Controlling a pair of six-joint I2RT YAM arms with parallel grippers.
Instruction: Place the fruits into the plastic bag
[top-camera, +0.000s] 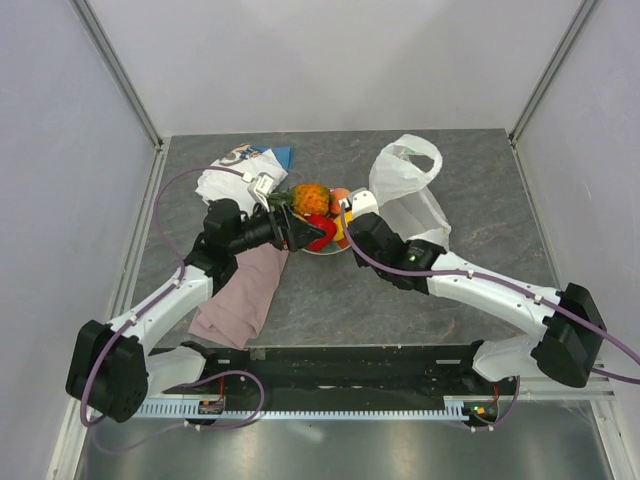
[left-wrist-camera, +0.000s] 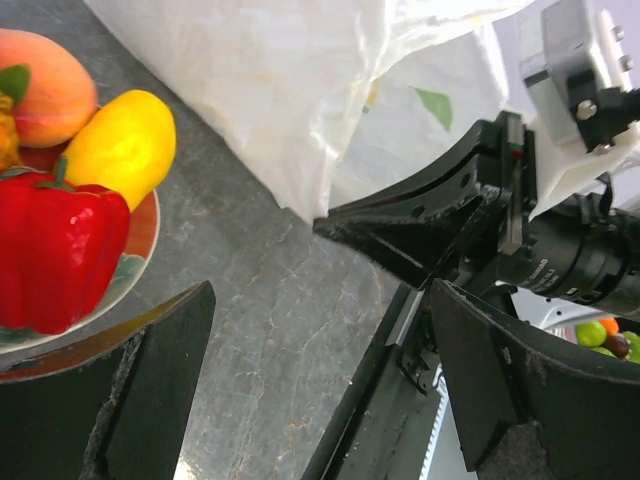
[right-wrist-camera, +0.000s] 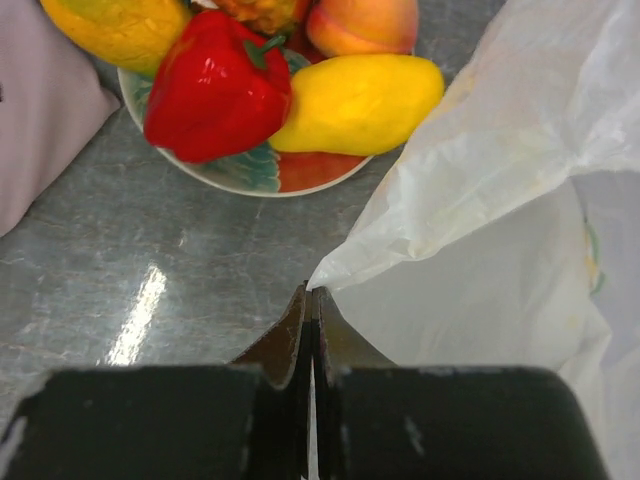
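- The step in hand is judged to be the opening of the plastic bag. None of the fruits is seen inside it, and those in view are heaped on the plate near the middle of the table.
- The right gripper is shown with its fingers pressed together. A pointed corner of the bag's edge is drawn right up to their tips, so the film appears to be pinched there, though by very little.
- The left gripper is held with its fingers wide apart and nothing between them, well above the table at about 8 o'clock of the plate in the top view. The red pepper is the piece nearest to it.
- In the top view the bag is seen just beside the plate at 2 o'clock, with a handle loop turned toward 12 o'clock.
- On the plate the pineapple is set at 11 o'clock and the peach at 1 o'clock. One mango is laid on the bag side.
- For the next move, the pinched edge probably needs to be drawn outward so that the mouth is widened, since the bag is seen only partly open.
- A fruit then has to be clasped by the open fingers and carried toward 2 o'clock. Slipping is to be expected of both the thin film and the glossy, rounded pieces.
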